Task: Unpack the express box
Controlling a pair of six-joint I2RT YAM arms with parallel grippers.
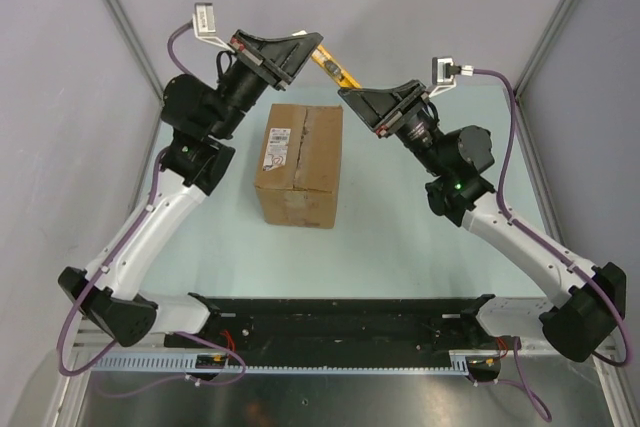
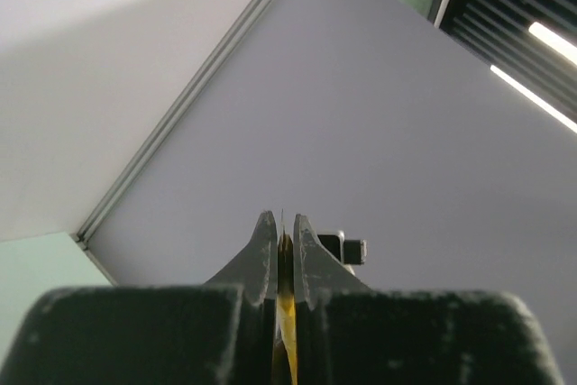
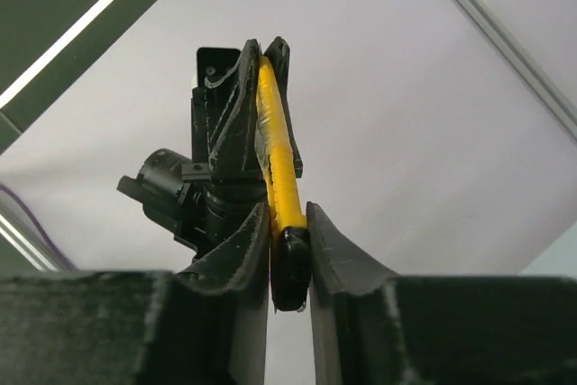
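Note:
The express box [image 1: 300, 162], a brown carton with its top flaps shut and a white barcode label [image 1: 278, 147], stands on the table between the arms. Both grippers are raised behind its far edge. My left gripper [image 1: 308, 47] is shut on one end of a yellow utility knife [image 1: 333, 67], whose thin edge shows between its fingers in the left wrist view [image 2: 287, 313]. My right gripper [image 1: 352, 90] is closed round the knife's black end [image 3: 290, 263]. The yellow handle [image 3: 278, 160] runs up to the left gripper [image 3: 261, 51]. The box is out of both wrist views.
A black rail [image 1: 340, 322] runs along the near edge between the arm bases. Grey walls with metal corner strips [image 1: 120, 17] close in the left, back and right. The green table top [image 1: 400, 237] surrounds the box.

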